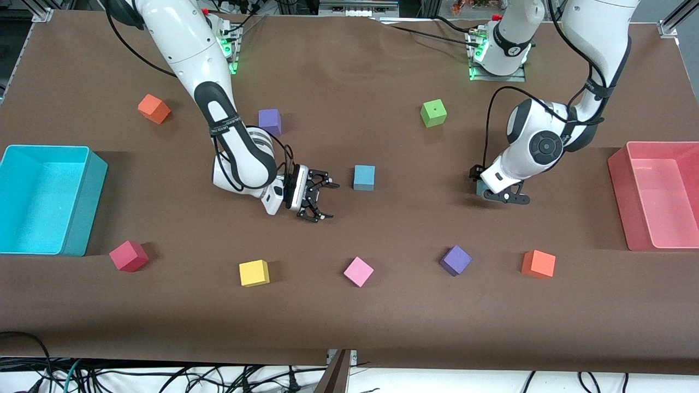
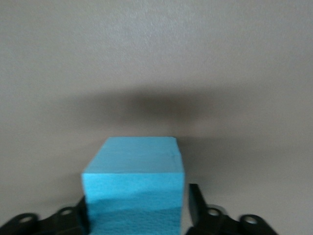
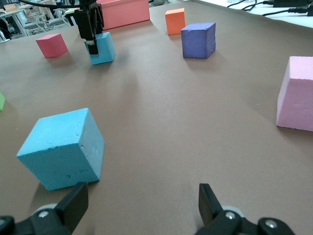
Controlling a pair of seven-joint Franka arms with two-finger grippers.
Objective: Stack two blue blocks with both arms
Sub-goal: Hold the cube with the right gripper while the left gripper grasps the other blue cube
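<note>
meanwhile left claw (image 2: 137, 215) is closing on a blue block (image 2: 134, 188); no writing legible.

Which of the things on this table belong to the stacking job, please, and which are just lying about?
Job:
- blue block mid-table
- second blue block between the left gripper fingers
- right gripper, open, beside the mid-table block

Lying about:
- orange, purple, green, red, yellow and pink cubes
- cyan bin
- pink bin

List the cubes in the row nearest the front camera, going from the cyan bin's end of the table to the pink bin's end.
Red cube → yellow cube → pink cube → purple cube → orange cube.
</note>
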